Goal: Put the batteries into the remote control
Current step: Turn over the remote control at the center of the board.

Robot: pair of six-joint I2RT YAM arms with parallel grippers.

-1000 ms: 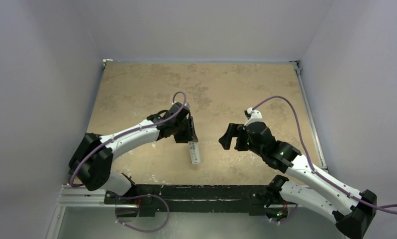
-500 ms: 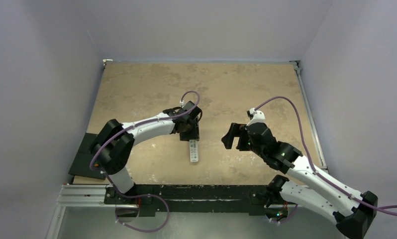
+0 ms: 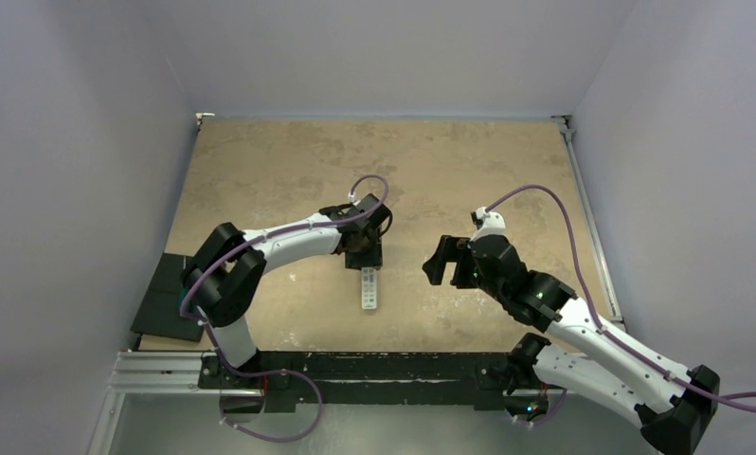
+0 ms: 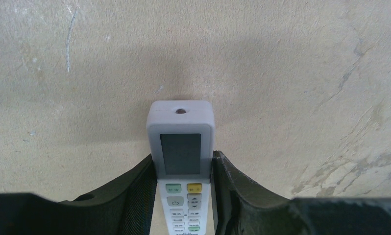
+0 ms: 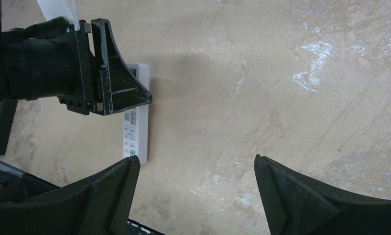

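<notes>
Pale lavender walls enclose a mottled tan bench point(image 3: 450, 161) on three sides.

**Left arm.** The left end effector point(image 3: 366, 258) is positioned near the centre of the bench, pointing mostly straight down. It is clenched on the remote control point(image 3: 369, 289). In the left wrist view both fingers point(image 4: 139, 196) sit against the long sides of the remote control point(image 4: 180, 147), just below its grey display. The remote control is face up, with the display and the rows of buttons visible, and its far end projects beyond the fingertips. It lies lengthwise, roughly in line with the bench's depth. The views do not settle whether it rests on the bench or sits just above it.

**Right arm.** The right end effector point(image 3: 441, 261) is released, with its jaws spread wide. It holds nothing and stands apart from the remote control, to its right. In the right wrist view the remote control point(image 5: 135, 134) appears beyond the left fingertip, partly covered by the left end effector point(image 5: 110, 98).

**Change over the last second.**
- The left arm's shoulder and elbow links have swung inward and up, which exposes a dark flat block point(image 3: 166, 299) at the bench's left near corner.
- The left end effector has shifted slightly right.
- The remote control was slightly slanted and now sits straighter, at nearly the same spot.
- The right arm is practically unchanged.
</notes>
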